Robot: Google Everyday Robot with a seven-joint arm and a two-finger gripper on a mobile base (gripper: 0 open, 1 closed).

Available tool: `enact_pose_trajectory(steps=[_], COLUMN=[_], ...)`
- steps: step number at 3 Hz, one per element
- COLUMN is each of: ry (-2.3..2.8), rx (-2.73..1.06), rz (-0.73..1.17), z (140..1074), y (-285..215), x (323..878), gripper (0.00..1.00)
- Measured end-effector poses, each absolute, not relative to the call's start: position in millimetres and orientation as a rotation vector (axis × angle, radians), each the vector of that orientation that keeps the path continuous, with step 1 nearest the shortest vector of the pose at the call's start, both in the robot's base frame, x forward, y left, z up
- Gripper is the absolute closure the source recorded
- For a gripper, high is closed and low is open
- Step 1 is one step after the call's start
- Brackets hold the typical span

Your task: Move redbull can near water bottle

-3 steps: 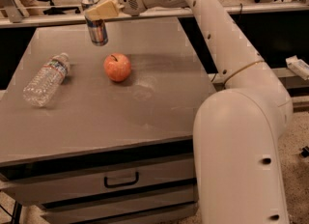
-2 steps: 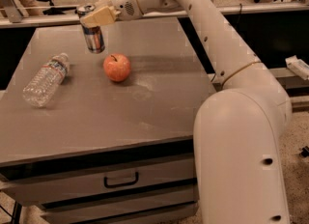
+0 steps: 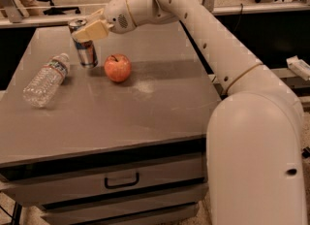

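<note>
arm [image 3: 213, 44]: white, stretched from lower right, up and left toward the can [image 3: 87, 55]
wrist [image 3: 130, 11]: just right of can top
gripper [image 3: 87, 30]: clamped around can's upper part, angled down-left

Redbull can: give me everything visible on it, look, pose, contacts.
Slim, tall metal can, blue and silver with a red mark and a silver top. It stands upright at the table's rear left, between the lying bottle's cap end and the apple, touching neither. The pincer, reaching in from the right, is shut on its upper part and covers some of the rim. Whether its base rests on the table or hangs just above it cannot be told.
</note>
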State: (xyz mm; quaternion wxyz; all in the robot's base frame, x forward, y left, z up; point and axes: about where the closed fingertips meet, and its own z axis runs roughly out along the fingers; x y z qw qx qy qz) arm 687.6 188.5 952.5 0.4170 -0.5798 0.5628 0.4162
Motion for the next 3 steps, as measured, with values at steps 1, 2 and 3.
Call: enact_pose_trajectory(steps=[1,2,3], ry=[1.359,1.316,1.282], rx=[-1.468,-1.49,-1.514], rz=[1.086,1.082,1.05], z=[948.7,946.7,941.6], y=[199.7,206.4,209.3], x=[674.8,670.2,667.4], gripper=[1.0,0.84,0.59])
